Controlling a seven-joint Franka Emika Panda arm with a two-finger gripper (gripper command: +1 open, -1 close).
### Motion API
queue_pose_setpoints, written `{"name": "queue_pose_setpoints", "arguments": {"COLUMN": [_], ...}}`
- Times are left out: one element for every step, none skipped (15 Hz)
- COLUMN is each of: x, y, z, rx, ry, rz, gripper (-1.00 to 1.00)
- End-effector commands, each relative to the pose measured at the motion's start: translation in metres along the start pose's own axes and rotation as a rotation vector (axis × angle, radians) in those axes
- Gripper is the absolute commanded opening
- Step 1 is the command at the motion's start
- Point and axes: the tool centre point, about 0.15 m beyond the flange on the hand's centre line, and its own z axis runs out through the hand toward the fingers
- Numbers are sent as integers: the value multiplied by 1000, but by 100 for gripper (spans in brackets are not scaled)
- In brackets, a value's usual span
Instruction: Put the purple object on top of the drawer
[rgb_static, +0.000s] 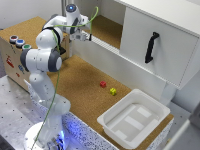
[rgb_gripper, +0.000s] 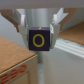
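My gripper (rgb_static: 83, 36) is shut on the purple object (rgb_gripper: 40, 40), a dark purple cube with a yellow ring on its face. In the wrist view the cube sits between the two fingers (rgb_gripper: 59, 22), and the gripper (rgb_gripper: 40, 34) holds it in the air. In the exterior view the gripper hangs above the back of the cork table, next to the low white wall; the cube is hard to make out there. The wooden drawer box (rgb_static: 12, 56), with coloured buttons on top, stands at the exterior view's left. Its wooden top (rgb_gripper: 14, 59) lies below and beside the cube.
A white cabinet (rgb_static: 165, 45) with a black handle (rgb_static: 151, 47) fills the exterior view's right. A white bin (rgb_static: 131, 120) stands at the table's front corner. A small red block (rgb_static: 103, 84) and a yellow block (rgb_static: 113, 91) lie on the cork surface (rgb_static: 80, 85).
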Motion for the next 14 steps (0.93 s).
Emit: {"name": "queue_pose_setpoints", "arguments": {"x": [0,2,5,9,11,13,15,17,17,16,13,11,6,3], "y": [-47,-57,-66,-75,-81,-87,-91,-96,-101,-108,-115,-119,-124,-126], "z": [-4,-1,2,8,13,18,24,31,37,42,47,49,54,57], "rx": [286,327,376,408,435,445,464,469,484,493,499,503,502,516], "ry": [-143,-155,-160,-164,-168,-176,-180,-186,-183,-177,-165,-159,-156,-152], "rz": [-229,-257,-278,-308,-332,-357,-374,-412,-454,-518,-589,-630,-686,-704], "gripper": [-100,-100,-100,-100,-100,-100,-100,-100,-100,-100,-100,-100,-100,-100]}}
